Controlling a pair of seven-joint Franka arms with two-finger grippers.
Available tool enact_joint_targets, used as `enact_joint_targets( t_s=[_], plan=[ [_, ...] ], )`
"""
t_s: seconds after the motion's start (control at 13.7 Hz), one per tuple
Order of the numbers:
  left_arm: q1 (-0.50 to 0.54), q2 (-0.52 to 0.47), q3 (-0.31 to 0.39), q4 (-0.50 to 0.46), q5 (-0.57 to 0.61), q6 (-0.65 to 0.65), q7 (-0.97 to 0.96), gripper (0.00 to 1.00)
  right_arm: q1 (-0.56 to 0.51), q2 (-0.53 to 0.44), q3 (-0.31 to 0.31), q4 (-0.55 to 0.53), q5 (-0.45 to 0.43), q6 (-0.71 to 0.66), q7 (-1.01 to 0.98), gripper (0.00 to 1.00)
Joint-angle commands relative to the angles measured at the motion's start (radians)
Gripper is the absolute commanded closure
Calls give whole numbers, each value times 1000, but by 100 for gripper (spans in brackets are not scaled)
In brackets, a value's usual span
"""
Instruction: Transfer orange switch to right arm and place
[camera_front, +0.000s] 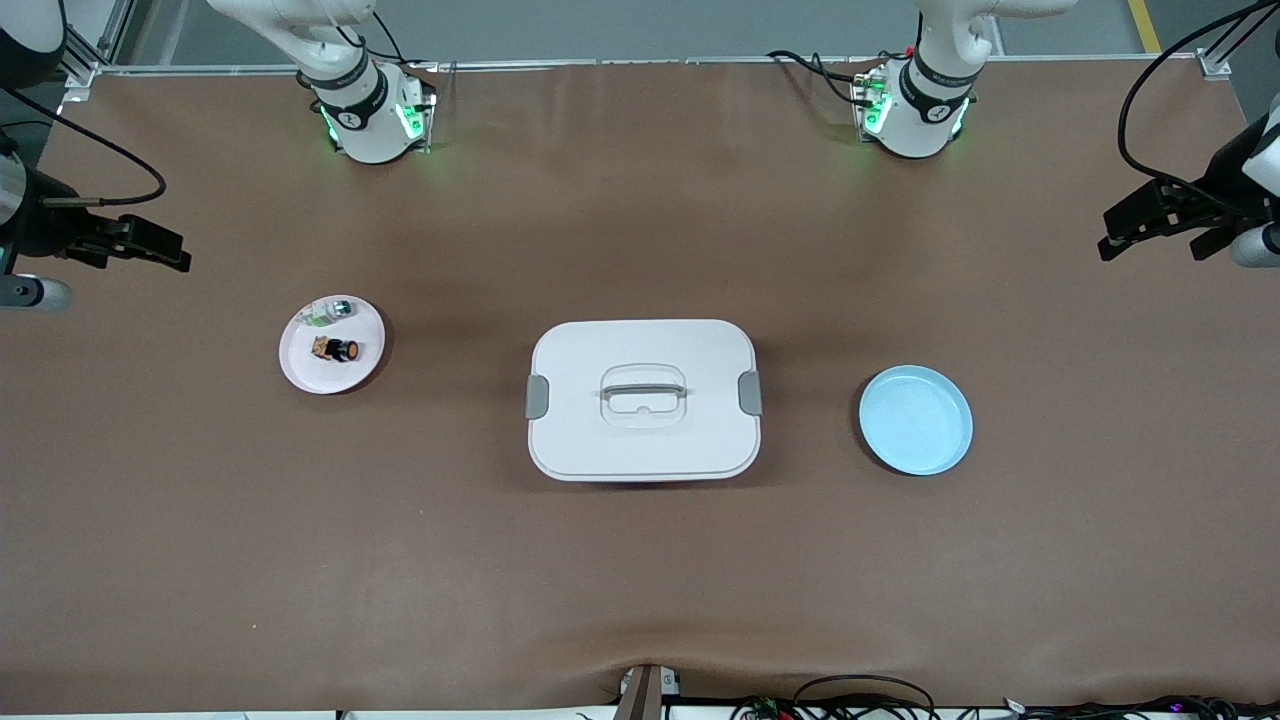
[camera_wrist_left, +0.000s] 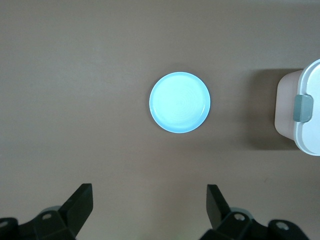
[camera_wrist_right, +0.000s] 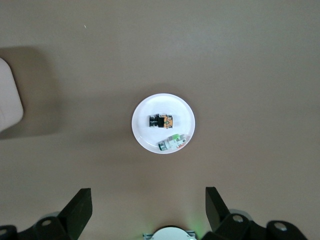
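The orange switch (camera_front: 341, 351) lies on its side on a white plate (camera_front: 312, 372) toward the right arm's end of the table. The right wrist view looks down on it from high up (camera_wrist_right: 161, 121), on the same plate (camera_wrist_right: 176, 107). My right gripper (camera_wrist_right: 148, 196) hangs high over the table between that plate and its base, open and empty; it also shows at the edge of the front view (camera_front: 150, 248). My left gripper (camera_wrist_left: 150, 192) is open and empty, high over the table near a light blue plate (camera_wrist_left: 180, 102), and shows in the front view (camera_front: 1155, 235).
A small clear-and-green switch (camera_front: 335, 310) lies on the white plate beside the orange one (camera_wrist_right: 173, 142). A white lidded box (camera_front: 600, 440) with grey clips stands mid-table. The empty blue plate (camera_front: 915, 420) lies toward the left arm's end.
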Motion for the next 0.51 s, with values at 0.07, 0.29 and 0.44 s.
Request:
enact_joint_targets(
  t_s=[0.07, 0.29, 0.44],
  plan=[
    [-10, 8, -5, 27, 23, -21, 3, 0, 4, 16, 9, 70, 15, -29, 49, 0],
    [-5, 8, -14, 27, 23, -21, 3, 0, 6, 10, 11, 73, 17, -31, 59, 0],
    [-4, 8, -14, 25, 23, -21, 3, 0, 6, 4, 14, 77, 21, -73, 61, 0]
  ],
)
